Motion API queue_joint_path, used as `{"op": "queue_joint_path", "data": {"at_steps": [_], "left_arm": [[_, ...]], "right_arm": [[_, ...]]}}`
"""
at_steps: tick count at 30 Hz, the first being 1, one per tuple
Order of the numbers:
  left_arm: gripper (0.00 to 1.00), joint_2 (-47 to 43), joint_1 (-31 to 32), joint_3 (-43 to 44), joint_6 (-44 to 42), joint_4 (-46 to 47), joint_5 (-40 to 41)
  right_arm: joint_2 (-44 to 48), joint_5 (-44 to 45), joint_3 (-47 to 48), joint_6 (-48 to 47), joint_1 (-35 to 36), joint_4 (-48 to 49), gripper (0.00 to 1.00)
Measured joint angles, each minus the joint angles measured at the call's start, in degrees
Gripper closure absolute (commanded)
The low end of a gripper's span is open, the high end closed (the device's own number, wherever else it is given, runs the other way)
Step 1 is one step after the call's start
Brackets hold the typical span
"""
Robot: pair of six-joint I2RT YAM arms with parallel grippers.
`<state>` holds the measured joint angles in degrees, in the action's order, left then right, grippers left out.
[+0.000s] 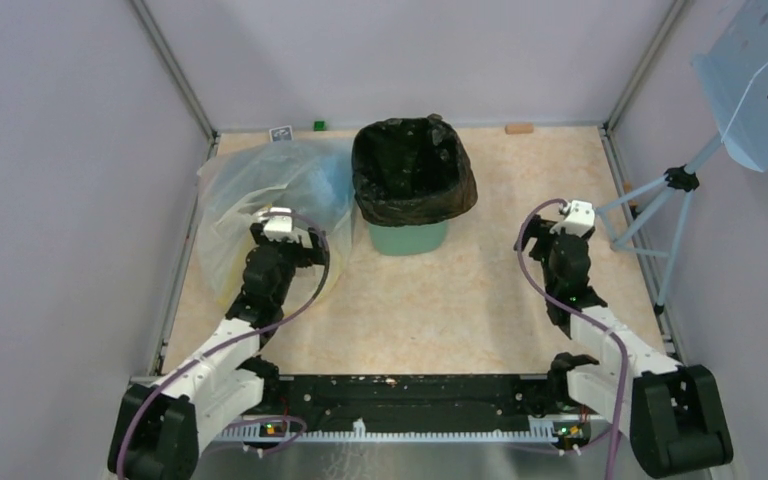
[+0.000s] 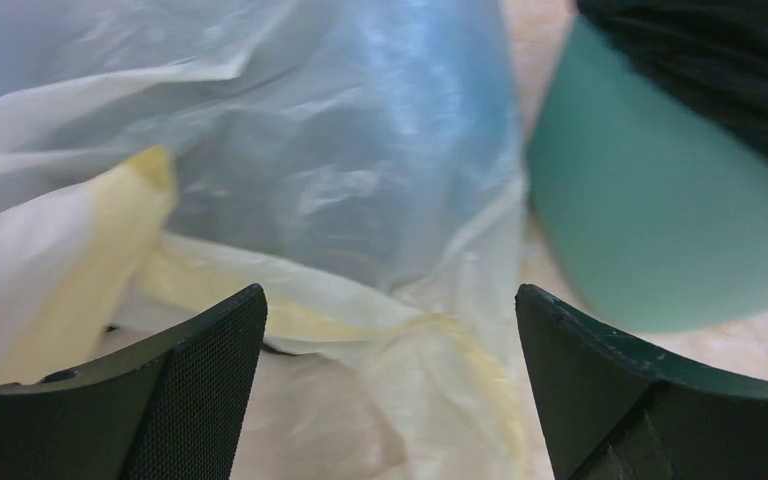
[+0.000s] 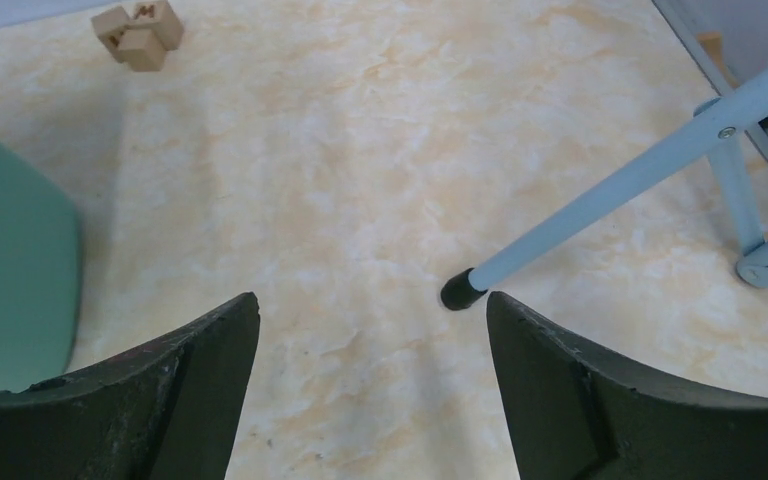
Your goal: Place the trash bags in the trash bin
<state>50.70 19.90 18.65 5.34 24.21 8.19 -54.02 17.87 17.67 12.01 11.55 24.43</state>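
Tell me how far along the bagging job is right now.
Looks done: the black trash bag sits in the mint-green bin, its edge draped over the rim. In hand: nothing; the left gripper and right gripper stand open and empty. Remaining: no other black bag shows, so perhaps nothing.

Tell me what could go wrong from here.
The open left gripper sits right at the clear bag beside the trash bin; closing or advancing could snag that bag or nudge the bin.
The black trash bag only drapes over the bin's rim, so a bump might pull it loose.
The open right gripper is near the tripod leg and could knock it.
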Motion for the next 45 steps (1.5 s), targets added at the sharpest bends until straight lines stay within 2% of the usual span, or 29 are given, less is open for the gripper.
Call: {"op": "queue_joint_path", "data": {"at_steps": [5, 13, 19, 29, 36, 45], "left_arm": [[0.01, 4.7, -7.9, -3.7, -1.1, 6.8, 0.9], [0.01, 17.6, -11.5, -7.3, -3.8, 20.1, 0.0], [0.01, 24.4, -14.1, -7.6, -6.9, 26.2, -2.7], [0.01, 29.3, -17.2, -4.3, -8.0, 29.9, -7.7], [0.01, 39.1, -18.3, -3.9, -8.6, 36.7, -12.1], [0.01, 39.5, -18.3, -3.3, -8.8, 36.9, -14.0]], "right_arm": [[-7.7, -0.1, -1.3, -4.3, -0.9, 8.8, 0.17], [-20.6, 0.5, -6.1, -12.5, -1.6, 26.8, 0.16], [-28.8, 1.4, -8.9, -12.1, -5.6, 40.1, 0.15], [-29.3, 2.8, -9.0, -10.3, -6.6, 43.5, 0.14], [-29.3, 3.1, -9.0, -10.3, -6.6, 43.7, 0.13], [-29.3, 3.1, -9.0, -10.3, -6.6, 43.7, 0.12]]}}
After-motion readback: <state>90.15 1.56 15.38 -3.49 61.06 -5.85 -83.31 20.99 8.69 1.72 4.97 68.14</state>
